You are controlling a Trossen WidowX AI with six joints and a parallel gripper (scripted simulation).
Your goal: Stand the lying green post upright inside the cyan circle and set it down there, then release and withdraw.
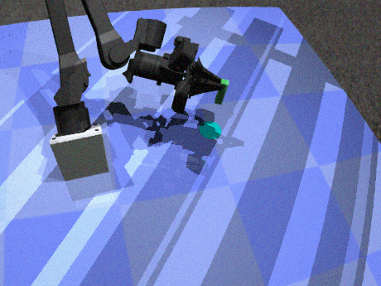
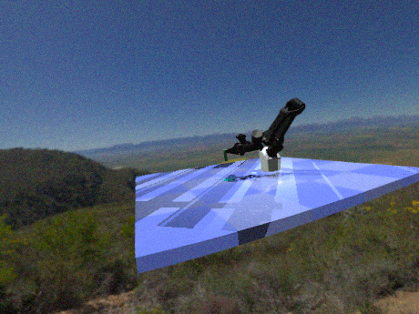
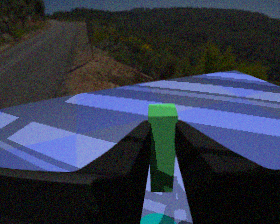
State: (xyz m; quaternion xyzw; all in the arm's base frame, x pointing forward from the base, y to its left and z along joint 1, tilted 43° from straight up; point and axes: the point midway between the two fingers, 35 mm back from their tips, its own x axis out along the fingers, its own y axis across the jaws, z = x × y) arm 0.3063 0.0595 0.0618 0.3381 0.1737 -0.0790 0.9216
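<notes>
Holding the green post (image 1: pixel 221 94) (image 2: pixel 225 156) (image 3: pixel 163 152) near its upper end, closed on it with the black gripper (image 1: pixel 219 87) (image 2: pixel 227 152) (image 3: pixel 161 126), right of centre in the upper half of the top frame; hanging about upright, clear of the patterned blue table (image 1: pixel 269 230) (image 2: pixel 205 238) (image 3: pixel 55 145) in the exterior frame. Seen below the post in all three frames: the cyan circle (image 1: pixel 210 130) (image 2: pixel 229 178) (image 3: pixel 157 219), flat on the table, right of centre in the top frame and cut by the bottom edge in the wrist frame.
</notes>
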